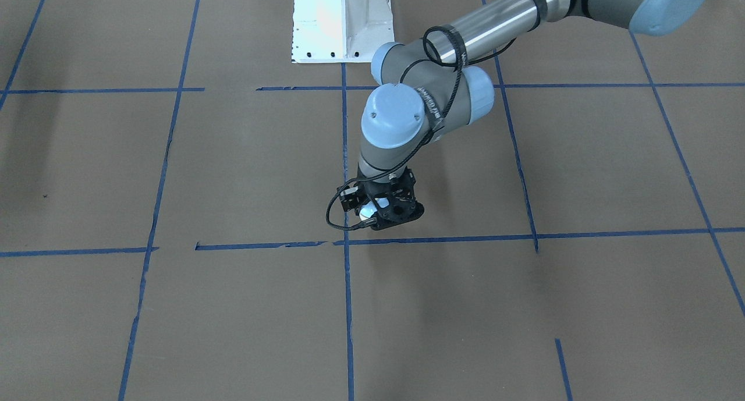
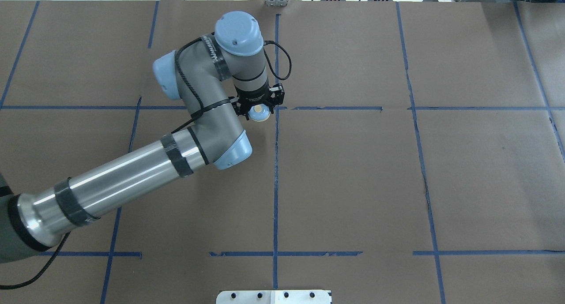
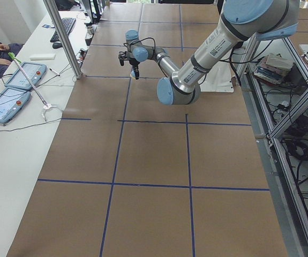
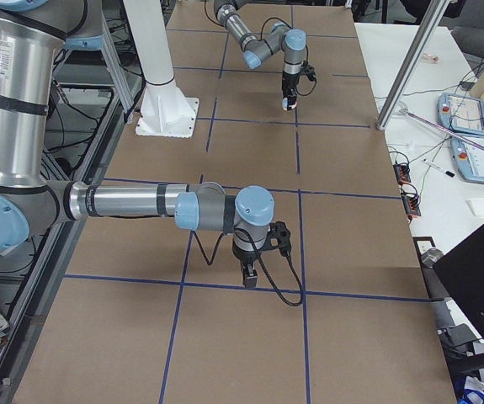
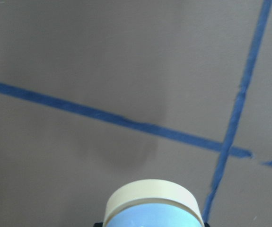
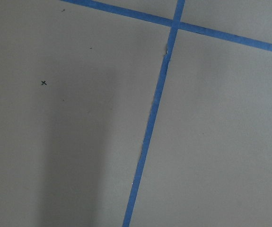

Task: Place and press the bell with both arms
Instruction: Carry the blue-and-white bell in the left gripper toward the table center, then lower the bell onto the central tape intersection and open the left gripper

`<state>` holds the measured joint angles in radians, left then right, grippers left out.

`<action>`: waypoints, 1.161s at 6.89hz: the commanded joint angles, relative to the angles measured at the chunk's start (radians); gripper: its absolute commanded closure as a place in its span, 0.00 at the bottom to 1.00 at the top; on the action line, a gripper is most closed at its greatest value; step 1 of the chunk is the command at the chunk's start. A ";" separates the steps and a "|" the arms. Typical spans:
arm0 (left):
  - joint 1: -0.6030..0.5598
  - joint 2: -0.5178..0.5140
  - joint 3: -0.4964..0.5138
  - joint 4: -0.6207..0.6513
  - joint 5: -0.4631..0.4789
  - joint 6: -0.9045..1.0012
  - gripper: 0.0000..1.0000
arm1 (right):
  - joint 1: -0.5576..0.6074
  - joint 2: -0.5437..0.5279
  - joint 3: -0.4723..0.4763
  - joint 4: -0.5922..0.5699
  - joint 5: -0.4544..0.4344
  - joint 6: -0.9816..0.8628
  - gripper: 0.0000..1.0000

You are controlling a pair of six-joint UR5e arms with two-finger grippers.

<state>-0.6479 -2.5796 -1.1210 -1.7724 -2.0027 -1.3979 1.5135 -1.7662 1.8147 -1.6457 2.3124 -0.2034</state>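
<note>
- the bell point(image 2: 259, 114) sat between the fingers of the left gripper point(image 2: 259, 106), blue dome and cream button facing up in the overhead view; the jaws were closed in on it from both sides
- from table centre in that view the bell was up around 11 o'clock, and the blue tape cross point(image 2: 276, 108) was just beside it at 3 o'clock
- in the left wrist view the cream base rim showed against the paper, with a soft shadow lying apart from it toward 11 o'clock; so it looked clear of the table point(image 2: 353, 185), though I couldn't swear to it
- the left arm point(image 2: 132, 176) came in from about 8 o'clock in the overhead view, silver forearm running up toward 2 o'clock; the wrist then folded back so the gripper pointed straight down
- the right arm point(image 4: 140, 202) only showed in the exterior right view; its forearm lay level, coming in from 9 o'clock, and the wrist turned down toward 6 o'clock
- the right gripper point(image 4: 250, 276) hung well above the paper near a tape line, well apart from the bell; can't tell how far open it was from there
</note>
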 commanded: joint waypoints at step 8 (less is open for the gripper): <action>-0.025 -0.102 0.144 -0.067 0.004 0.003 0.00 | -0.012 0.010 0.008 0.003 -0.001 0.013 0.00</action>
<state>-0.6551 -2.6819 -0.9555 -1.8636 -1.9851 -1.4057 1.5026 -1.7568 1.8197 -1.6431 2.3116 -0.1901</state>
